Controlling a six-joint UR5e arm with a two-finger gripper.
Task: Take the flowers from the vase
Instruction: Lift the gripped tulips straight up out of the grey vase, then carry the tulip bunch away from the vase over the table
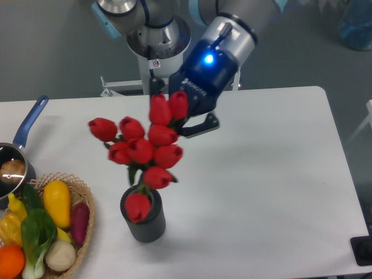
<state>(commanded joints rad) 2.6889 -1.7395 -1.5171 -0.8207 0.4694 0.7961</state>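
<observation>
- gripper (174, 119) closed on the flowers (142, 150), gripping top of bunch, fingers mostly hidden behind buds
- flowers held up in the air over the vase (143, 214), bunch slightly blurred
- lowest bud sits right at the vase mouth; can't tell if it touches the rim
- vase upright on white table (273, 174), front left area
- wicker basket (87, 221) of vegetables left of vase, near it, not touching
- blue-handled saucepan (17, 154) at far left edge
</observation>
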